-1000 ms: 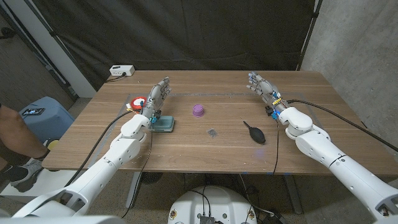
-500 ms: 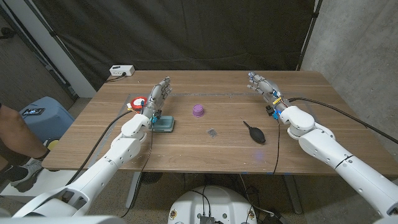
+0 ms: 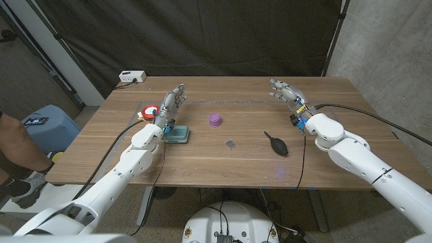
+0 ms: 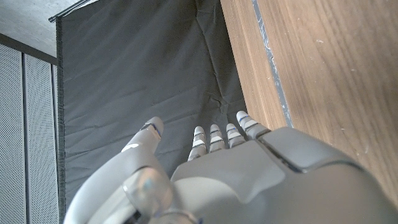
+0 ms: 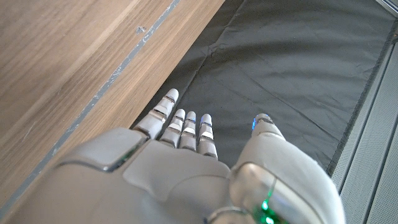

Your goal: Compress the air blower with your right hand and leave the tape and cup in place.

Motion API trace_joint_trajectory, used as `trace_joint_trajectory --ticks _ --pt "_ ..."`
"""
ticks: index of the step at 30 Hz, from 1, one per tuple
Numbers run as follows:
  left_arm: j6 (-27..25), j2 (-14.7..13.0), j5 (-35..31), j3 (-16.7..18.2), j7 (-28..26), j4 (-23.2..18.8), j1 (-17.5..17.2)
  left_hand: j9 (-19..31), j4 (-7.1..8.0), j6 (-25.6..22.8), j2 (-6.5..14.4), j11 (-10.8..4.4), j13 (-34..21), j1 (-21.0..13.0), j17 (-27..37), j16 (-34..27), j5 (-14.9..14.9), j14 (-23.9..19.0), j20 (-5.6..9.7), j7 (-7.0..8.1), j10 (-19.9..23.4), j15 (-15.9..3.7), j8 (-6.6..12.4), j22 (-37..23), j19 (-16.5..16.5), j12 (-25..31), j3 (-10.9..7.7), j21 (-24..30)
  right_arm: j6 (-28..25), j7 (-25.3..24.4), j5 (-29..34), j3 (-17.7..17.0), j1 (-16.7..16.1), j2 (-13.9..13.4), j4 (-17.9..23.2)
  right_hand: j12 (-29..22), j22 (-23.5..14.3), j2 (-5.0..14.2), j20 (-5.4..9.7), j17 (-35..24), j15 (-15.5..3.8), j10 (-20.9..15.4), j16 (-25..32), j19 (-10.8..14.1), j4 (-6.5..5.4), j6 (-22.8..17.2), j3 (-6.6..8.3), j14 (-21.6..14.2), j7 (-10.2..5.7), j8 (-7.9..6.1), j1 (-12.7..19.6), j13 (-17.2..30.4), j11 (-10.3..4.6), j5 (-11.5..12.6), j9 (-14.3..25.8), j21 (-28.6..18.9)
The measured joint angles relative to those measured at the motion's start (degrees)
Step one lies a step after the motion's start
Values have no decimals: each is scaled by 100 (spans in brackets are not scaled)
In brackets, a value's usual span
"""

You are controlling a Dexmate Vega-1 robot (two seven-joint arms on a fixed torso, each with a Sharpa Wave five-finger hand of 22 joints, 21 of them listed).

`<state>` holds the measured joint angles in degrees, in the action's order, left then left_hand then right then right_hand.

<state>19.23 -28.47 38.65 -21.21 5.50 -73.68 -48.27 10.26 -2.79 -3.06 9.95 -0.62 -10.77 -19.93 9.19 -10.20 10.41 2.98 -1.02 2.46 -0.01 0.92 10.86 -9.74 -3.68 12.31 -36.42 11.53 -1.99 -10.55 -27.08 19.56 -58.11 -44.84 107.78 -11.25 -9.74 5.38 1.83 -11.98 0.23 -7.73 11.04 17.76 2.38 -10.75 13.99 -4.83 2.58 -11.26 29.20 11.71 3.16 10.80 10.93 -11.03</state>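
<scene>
A black air blower [image 3: 276, 144] lies on the wooden table [image 3: 223, 162] right of centre, its nozzle toward the far left. A small purple cup [image 3: 215, 119] stands upside down near the middle. A tape roll, red, white and blue [image 3: 150, 111], lies at the far left by my left hand [image 3: 173, 104]. That hand stands with fingers apart and holds nothing; its back fills the left wrist view [image 4: 249, 180]. My right hand [image 3: 285, 92] is raised at the far right, behind the blower and apart from it, fingers spread and empty, also seen from behind [image 5: 180, 168].
A teal block [image 3: 179, 136] sits under my left wrist. A small dark object [image 3: 231, 143] lies between cup and blower. A white box [image 3: 131, 77] rests at the far left corner. A blue stool [image 3: 40, 125] and a person's leg [image 3: 17, 152] are left of the table.
My right forearm has shifted slightly to the right. The hand, the left arm and the objects stay where they were.
</scene>
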Motion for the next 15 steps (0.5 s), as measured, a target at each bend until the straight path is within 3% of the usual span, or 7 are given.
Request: trace_joint_trajectory --ticks 15 --pt "85 28 0 -7 82 94 58 0 -55 -52 0 -31 0 0 0 0 0 0 0 -10 31 0 0 0 0 0 7 0 -688 -374 163 -118 -214 -277 622 -63 0 -42 -41 0 61 -105 45 41 120 -10 26 -62 72 0 109 45 167 -22 15 0"
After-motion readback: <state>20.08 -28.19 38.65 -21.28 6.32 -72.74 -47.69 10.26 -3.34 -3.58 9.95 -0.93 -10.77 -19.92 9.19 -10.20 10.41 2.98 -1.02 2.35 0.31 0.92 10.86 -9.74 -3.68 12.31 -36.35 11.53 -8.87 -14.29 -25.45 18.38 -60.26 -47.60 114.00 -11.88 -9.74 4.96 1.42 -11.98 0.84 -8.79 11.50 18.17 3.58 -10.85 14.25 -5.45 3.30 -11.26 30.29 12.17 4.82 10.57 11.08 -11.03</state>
